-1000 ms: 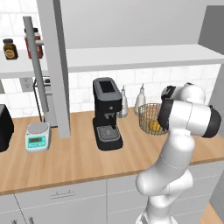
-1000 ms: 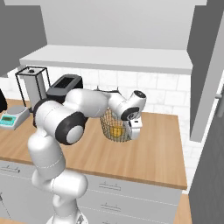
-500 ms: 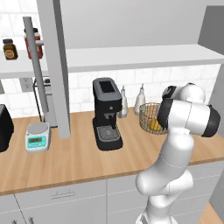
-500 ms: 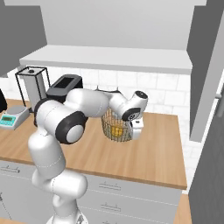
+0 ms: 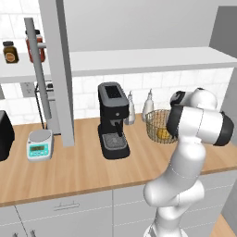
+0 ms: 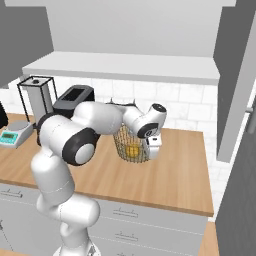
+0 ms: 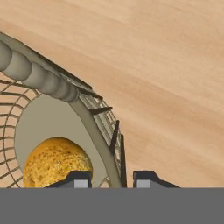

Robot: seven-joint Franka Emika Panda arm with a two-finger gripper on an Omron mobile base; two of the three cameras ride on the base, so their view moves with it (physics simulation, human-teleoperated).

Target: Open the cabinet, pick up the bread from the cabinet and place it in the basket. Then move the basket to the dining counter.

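Wood counter (image 5: pixel 83 166) carries the basket (image 5: pixel 159 126) beside the coffee machine (image 5: pixel 113 121), bread (image 7: pixel 54 162) already lying inside it, so carrying comes next. Gripper (image 7: pixel 112 178) straddles the basket's rim wire, one fingertip on each side, jaws narrowed onto it, probably for the lift.

To my pincer's left on the wood counter (image 5: pixel 83 169): two bottles (image 5: pixel 131 109), a black coffee machine (image 5: pixel 113 120), then a small scale (image 5: pixel 39 145); jars (image 5: pixel 9 52) shelved above.
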